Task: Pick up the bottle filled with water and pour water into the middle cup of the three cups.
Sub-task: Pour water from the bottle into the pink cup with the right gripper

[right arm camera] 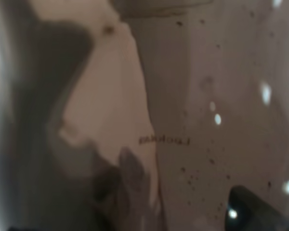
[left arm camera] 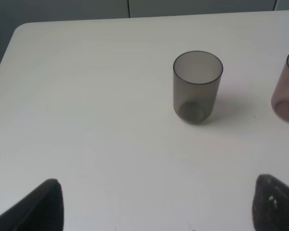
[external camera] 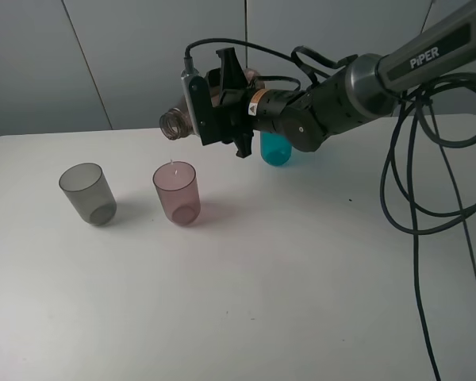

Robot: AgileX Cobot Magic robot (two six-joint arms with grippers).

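Right claw (external camera: 226,103) is clamped across the body of the bottle (external camera: 177,123), which it holds in the air, tipped nearly level. The open neck points toward the grey cup's side and sits above the pink cup (external camera: 176,192), the middle one. A thin pale line just over that cup's rim may be a thread of water; it is too fine to be sure. The right wrist view is filled by the bottle's smoky wall, pressed close to the lens.

Left claw (left arm camera: 154,207) hangs well above the tabletop (external camera: 262,302) with its fingers spread wide and nothing between them.

The bottle looks like thin, smooth plastic, so I judge it slippery and liable to flex under a hard squeeze. Water inside would shift toward the neck as it tips, changing the load in the grip. Mid-body is the sound place to hold, not the narrow threaded neck. The cups look light and easy to knock over.

Count: one bottle, uncapped. Three cups: grey cup (external camera: 88,193), pink in the middle, teal cup (external camera: 275,149) half hidden behind the arm. Two claws.
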